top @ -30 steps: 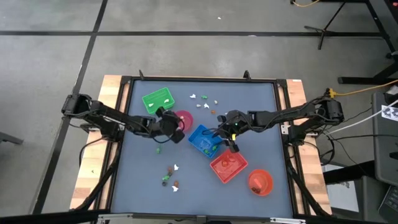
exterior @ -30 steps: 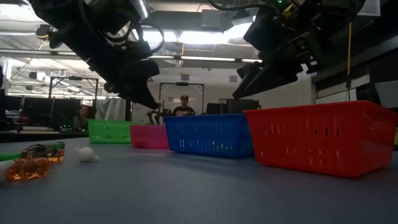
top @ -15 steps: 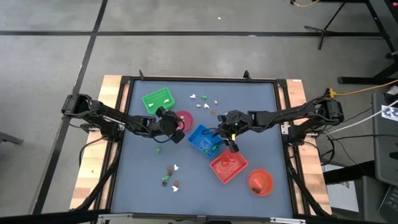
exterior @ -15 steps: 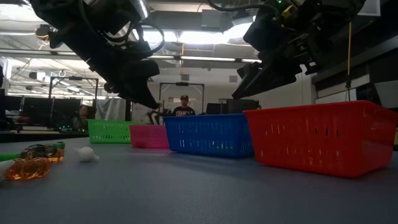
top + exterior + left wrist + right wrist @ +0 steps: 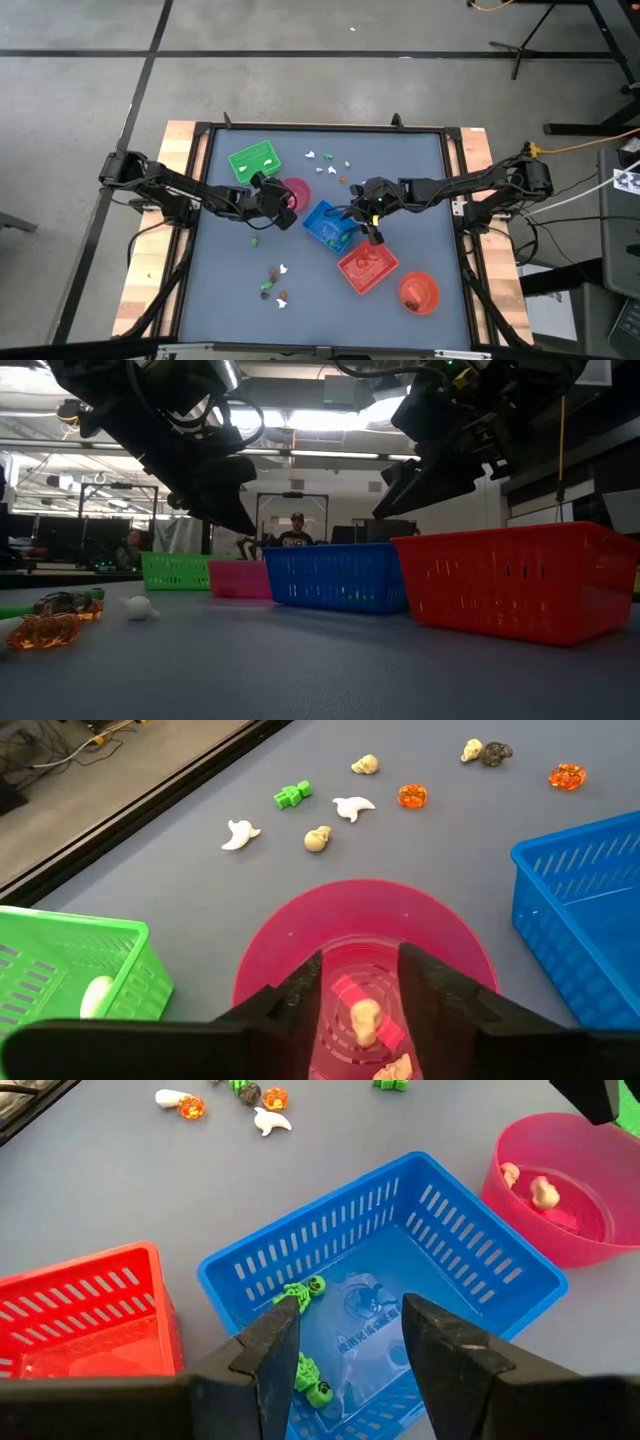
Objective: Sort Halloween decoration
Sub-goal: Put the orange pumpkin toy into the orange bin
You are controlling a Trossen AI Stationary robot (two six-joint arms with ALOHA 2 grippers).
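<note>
Above pink bowl [image 5: 365, 960], left end effector [image 5: 361, 982] seemingly parted, empty.

Green tray [image 5: 253, 160], pink bowl [image 5: 298, 190], blue tray [image 5: 322, 222].

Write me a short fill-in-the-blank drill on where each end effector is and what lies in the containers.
1. The left end effector hangs over the round ____ bowl.
2. The right end effector hangs over the ____ tray.
3. The figures lying in that tray, the skeletons, are ____ in colour.
4. Next to the blue tray's side stands the ____ tray.

Missing words: pink; blue; green; red
</note>
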